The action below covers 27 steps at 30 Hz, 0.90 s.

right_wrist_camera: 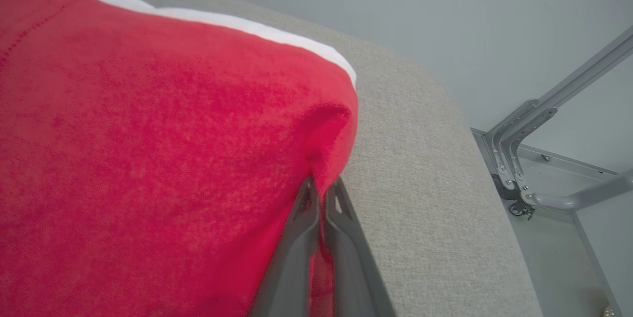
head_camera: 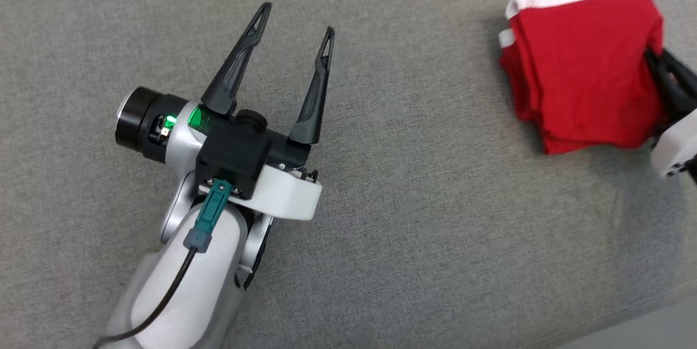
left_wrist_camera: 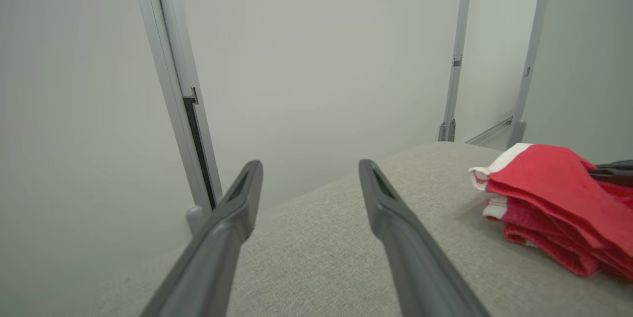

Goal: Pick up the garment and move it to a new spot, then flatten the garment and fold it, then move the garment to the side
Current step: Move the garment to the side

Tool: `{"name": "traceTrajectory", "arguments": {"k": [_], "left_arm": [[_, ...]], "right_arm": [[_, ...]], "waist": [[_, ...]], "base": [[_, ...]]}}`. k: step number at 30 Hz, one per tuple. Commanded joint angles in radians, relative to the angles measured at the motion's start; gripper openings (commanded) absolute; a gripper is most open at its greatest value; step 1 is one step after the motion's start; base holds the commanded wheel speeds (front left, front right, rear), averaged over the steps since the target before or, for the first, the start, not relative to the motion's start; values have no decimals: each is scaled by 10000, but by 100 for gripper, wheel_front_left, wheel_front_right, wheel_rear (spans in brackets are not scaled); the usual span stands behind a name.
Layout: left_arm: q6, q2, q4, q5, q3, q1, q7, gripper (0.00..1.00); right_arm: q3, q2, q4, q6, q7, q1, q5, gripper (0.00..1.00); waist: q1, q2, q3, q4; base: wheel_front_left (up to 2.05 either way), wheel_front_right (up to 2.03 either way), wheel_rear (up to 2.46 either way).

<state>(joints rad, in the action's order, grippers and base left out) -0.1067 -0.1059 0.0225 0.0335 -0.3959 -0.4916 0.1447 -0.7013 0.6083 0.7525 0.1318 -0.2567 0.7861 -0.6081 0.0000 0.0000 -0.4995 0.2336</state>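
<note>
Folded red garment (head_camera: 585, 66) with white band lying on grey fabric surface (head_camera: 435, 202), right gripper (right_wrist_camera: 322, 186) closed tight on its edge, left gripper (head_camera: 297, 18) spread wide with nothing in it, garment well off to its right

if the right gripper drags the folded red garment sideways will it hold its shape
Probably floppy: the red garment is soft cloth in loose layers, which may slide apart. The right gripper pinches only one edge, so the far side likely trails. The woven grey surface looks grippy, so dragging may rumple it.
</note>
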Motion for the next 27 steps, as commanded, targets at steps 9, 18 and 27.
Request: {"name": "traceTrajectory", "arguments": {"k": [9,18,27], "left_arm": [[199,102,758,-578,-641,-1455,-308,100],[162,135,870,-729,-862,-1905,-287,100],[16,24,60,-126,-672,-1120,289,100]], "right_arm": [[-444,2158,1583,-21,-102,1937,-452,0],[-66,2480,2383,-21,-97,3073,-328,100],[3016,1744,1306,-21,-75,1333,-514,100]], "waist": [[0,0,-2215,-618],[0,0,-2610,-766],[0,0,-1243,-551]], "base": [[0,0,0],[0,0,0],[0,0,0]]}}
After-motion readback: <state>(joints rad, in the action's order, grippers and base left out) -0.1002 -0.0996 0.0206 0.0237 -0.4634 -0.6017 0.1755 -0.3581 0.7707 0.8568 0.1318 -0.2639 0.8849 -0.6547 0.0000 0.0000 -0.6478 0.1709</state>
